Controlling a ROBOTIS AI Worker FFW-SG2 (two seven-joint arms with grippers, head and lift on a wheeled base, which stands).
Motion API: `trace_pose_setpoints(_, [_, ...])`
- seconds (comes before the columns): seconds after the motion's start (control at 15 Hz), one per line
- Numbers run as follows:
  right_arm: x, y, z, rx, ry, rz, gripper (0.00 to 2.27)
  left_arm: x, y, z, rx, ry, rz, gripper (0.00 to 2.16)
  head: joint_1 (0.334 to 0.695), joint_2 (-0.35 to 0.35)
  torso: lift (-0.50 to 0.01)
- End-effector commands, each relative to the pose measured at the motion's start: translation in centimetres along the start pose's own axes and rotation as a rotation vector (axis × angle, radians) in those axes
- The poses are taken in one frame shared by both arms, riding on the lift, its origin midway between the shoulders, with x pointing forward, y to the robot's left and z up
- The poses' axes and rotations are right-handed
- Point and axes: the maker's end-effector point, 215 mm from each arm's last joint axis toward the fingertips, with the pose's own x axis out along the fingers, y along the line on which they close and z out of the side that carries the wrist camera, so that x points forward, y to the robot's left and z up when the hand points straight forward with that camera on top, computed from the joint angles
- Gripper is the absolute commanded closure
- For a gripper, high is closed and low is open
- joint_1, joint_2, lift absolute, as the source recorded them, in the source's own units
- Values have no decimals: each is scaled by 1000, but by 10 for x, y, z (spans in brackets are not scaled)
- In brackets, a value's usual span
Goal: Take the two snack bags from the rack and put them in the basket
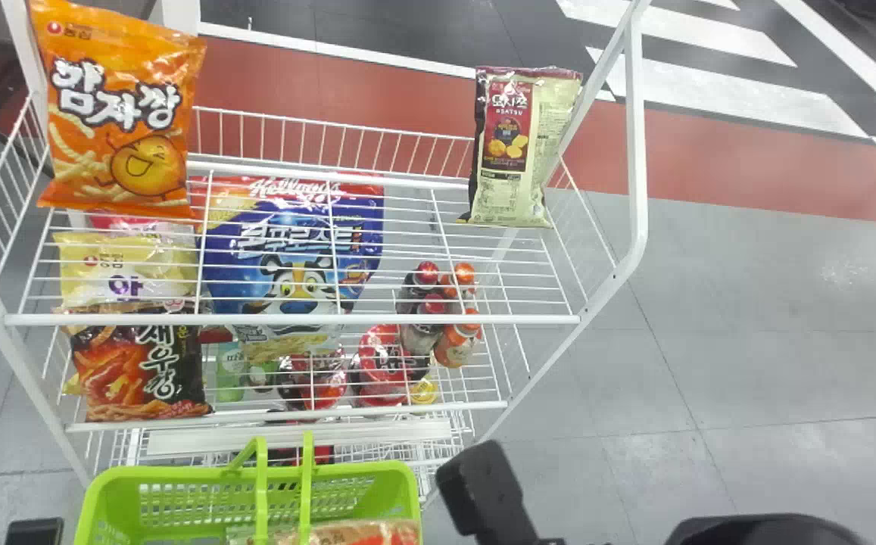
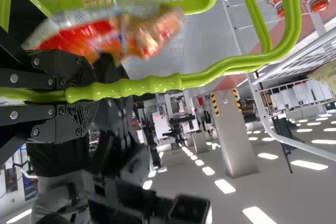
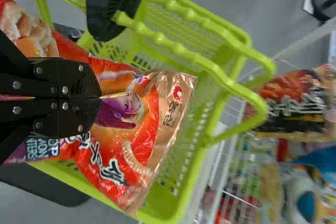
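Rack (image 1: 256,321) of white wire, that's the biggest thing from where I stand. Just before it hangs the green basket (image 1: 400,484), its handle (image 2: 152,84) clamped in the left pincer (image 2: 79,95). A blue cereal bag (image 1: 294,250) stands on the middle shelf; above, an orange bag (image 1: 116,113) stands at the left and a cream-and-maroon bag (image 1: 517,151) at the right. Over the basket is the red snack bag (image 3: 126,145), pinched by the right pincer (image 3: 97,98). A dark shrimp-snack bag (image 1: 138,371) sits front left on the middle shelf, with small capped bottles (image 1: 456,341) toward the right.
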Motion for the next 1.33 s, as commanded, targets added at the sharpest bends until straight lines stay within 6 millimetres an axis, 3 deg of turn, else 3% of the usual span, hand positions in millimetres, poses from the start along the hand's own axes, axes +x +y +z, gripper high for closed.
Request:
trace_pose_setpoints(0.0, [34, -3, 29, 28, -104, 36, 2246, 2, -4, -3, 6, 7, -1, 2138, 695, -350, -11])
trace_pose_setpoints(0.13, [52, -6, 81, 17, -296, 56, 2246, 4, -5, -5, 11, 14, 1, 2138, 695, -350, -11])
trace_pose_setpoints(0.2, [60, -4, 92, 13, -329, 69, 2246, 5, -5, -7, 13, 21, 4, 2138, 695, -301, -11])
trace_pose_setpoints(0.27, [68, -7, 91, 20, -307, 69, 2243, 7, -6, -9, 15, 26, 6, 2138, 695, -259, -11])
trace_pose_setpoints(0.4, [77, -8, 65, 30, -206, 72, 2007, 8, -8, -9, 20, 29, 2, 2138, 695, -221, -11])
trace_pose_setpoints(0.47, [81, -13, 28, 43, -68, 59, 1740, 8, -8, -8, 21, 28, 2, 2138, 695, -215, -11])
trace_pose_setpoints(0.53, [80, -18, 5, 52, 16, 46, 1217, 7, -7, -8, 21, 28, 4, 2138, 695, -235, -11])
trace_pose_setpoints(0.6, [75, -23, -2, 52, 34, 28, 215, 7, -7, -7, 21, 25, 5, 2138, 695, -268, -11])
trace_pose_setpoints(0.67, [64, -27, -1, 54, 13, 19, -1, 7, -7, -7, 21, 26, 4, 2138, 695, -306, -11])
trace_pose_setpoints(0.73, [49, -33, 10, 57, -24, 8, -1, 8, -7, -8, 21, 27, 6, 2138, 695, -350, -11])
trace_pose_setpoints(0.93, [10, -47, 46, 38, -138, -23, 33, 8, -6, -7, 23, 26, 11, 2138, 695, -350, -11])
trace_pose_setpoints(1.0, [0, -50, 67, 26, -210, -24, 33, 8, -6, -7, 23, 27, 12, 2142, 695, -350, -11])
trace_pose_setpoints(1.2, [-53, -65, 172, -69, -657, -99, 53, 7, -5, -6, 23, 25, 13, 2138, 695, -350, -11])
trace_pose_setpoints(1.27, [-70, -69, 193, -92, -769, -136, 66, 7, -5, -6, 23, 24, 12, 2138, 695, -350, -11])
